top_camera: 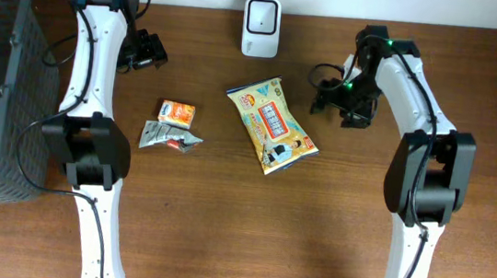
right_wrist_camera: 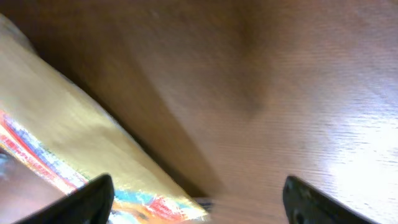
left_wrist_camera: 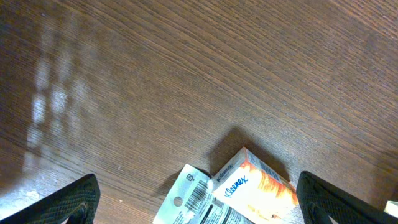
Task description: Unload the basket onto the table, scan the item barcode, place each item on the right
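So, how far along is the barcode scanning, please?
Done: nothing visibly; the yellow foil snack bag lies flat, short of the white scanner. In hand: nothing; the right hand is open beside the bag, the left hand open near the orange tissue box. Left: grasp an item and show it to the scanner.

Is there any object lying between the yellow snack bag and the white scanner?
Nothing visible does. Only wooden table lies between the snack bag and the white scanner. The open right claw sits off to the bag's side, outside that path.
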Robot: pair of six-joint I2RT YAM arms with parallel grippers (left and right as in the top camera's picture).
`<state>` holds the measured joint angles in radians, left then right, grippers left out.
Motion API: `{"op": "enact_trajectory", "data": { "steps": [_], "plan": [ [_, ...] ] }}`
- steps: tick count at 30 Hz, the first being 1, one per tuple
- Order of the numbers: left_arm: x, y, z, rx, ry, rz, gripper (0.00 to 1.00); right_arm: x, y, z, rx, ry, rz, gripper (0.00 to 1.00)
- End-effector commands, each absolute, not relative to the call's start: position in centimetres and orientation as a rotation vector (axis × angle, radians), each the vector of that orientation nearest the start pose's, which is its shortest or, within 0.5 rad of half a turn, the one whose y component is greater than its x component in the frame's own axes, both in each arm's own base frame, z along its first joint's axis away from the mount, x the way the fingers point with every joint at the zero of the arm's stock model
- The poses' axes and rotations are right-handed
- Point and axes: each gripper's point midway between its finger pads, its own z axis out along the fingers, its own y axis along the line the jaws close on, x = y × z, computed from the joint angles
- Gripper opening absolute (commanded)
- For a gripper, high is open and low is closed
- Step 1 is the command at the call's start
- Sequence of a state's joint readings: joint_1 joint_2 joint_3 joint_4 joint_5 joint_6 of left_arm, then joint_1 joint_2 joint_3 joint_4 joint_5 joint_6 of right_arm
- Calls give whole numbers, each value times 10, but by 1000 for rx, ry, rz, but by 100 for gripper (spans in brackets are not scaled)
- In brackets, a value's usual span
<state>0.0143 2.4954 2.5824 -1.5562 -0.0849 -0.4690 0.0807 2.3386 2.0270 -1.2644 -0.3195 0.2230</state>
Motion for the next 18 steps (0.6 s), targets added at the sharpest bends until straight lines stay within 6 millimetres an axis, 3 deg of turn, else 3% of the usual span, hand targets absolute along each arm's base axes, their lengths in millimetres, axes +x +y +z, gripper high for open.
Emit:
{"op": "enact_trajectory", "data": {
  "steps": [1, 3, 5, 7, 9, 10, 13, 15, 17, 18],
  "plan": [
    [493, 21, 110, -744, 2931, 86, 99, 455, 105, 102, -108, 3055, 480, 88],
    [493, 21, 110, -743, 2931, 87, 99, 442, 139, 105, -364, 3044, 511, 87],
    [493, 21, 110, -743, 2931, 86, 99, 434, 172, 85, -591, 3021, 258, 85],
    [493, 21, 110, -743, 2931, 86, 99, 432, 196, 61, -653, 2986, 53, 85],
    [493, 21, 110, -743, 2931, 87, 99, 436, 201, 39, -730, 2898, -211, 85],
    [493, 21, 110, -743, 2931, 86, 99, 438, 206, 34, -741, 2878, -218, 79],
    [493, 21, 110, -744, 2931, 86, 99, 441, 208, 6, -738, 2878, -207, 78],
    [493, 21, 110, -743, 2931, 86, 99, 433, 212, -15, -736, 2902, -160, 52],
    [493, 21, 110, -743, 2931, 86, 99, 437, 210, -16, -641, 2912, -150, 4],
    [493, 21, 110, -743, 2932, 86, 99, 441, 211, -12, -577, 2908, -138, 4]
  ]
}}
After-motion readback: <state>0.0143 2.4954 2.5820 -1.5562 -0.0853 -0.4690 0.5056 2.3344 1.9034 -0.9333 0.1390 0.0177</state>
